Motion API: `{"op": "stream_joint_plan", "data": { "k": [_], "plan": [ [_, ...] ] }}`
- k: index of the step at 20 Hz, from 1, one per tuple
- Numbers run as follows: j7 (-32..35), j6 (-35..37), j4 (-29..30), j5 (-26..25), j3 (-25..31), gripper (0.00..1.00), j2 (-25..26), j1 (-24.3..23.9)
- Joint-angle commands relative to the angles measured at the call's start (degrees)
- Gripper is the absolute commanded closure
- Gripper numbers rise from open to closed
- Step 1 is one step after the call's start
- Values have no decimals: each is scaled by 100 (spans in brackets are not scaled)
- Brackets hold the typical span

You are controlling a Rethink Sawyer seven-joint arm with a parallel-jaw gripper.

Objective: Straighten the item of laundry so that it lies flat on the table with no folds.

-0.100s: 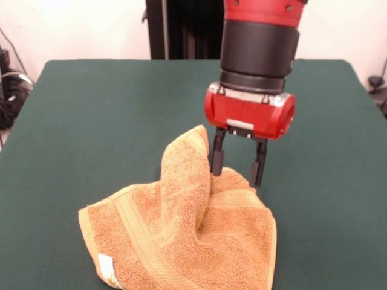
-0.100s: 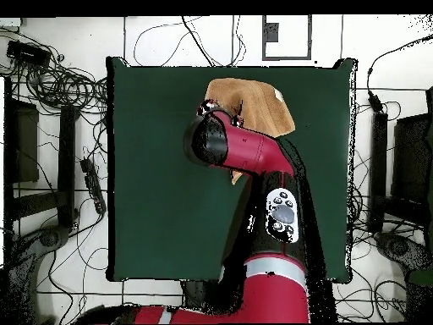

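Orange-tan terry towel [image 1: 181,235] is seen rumpled near one long edge of the green table [image 1: 91,121], a fold raised into a peak. That peak is near the gripper [image 1: 237,168], whose jaws are spread apart.

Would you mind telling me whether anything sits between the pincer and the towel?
Nothing visible does. The red-and-black pincer is above the crumpled orange-tan terry towel on the dark green felt table.
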Motion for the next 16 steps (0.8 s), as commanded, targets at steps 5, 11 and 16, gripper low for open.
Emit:
{"op": "stream_joint_plan", "data": {
  "k": [5, 11, 16],
  "plan": [
    [808, -458, 181, -12, 608, 0, 936, 147],
    [985, -540, -55, 209, 548, 0, 1270, 418],
    [934, -731, -275, 249, 735, 0, 1544, 418]
  ]
}}
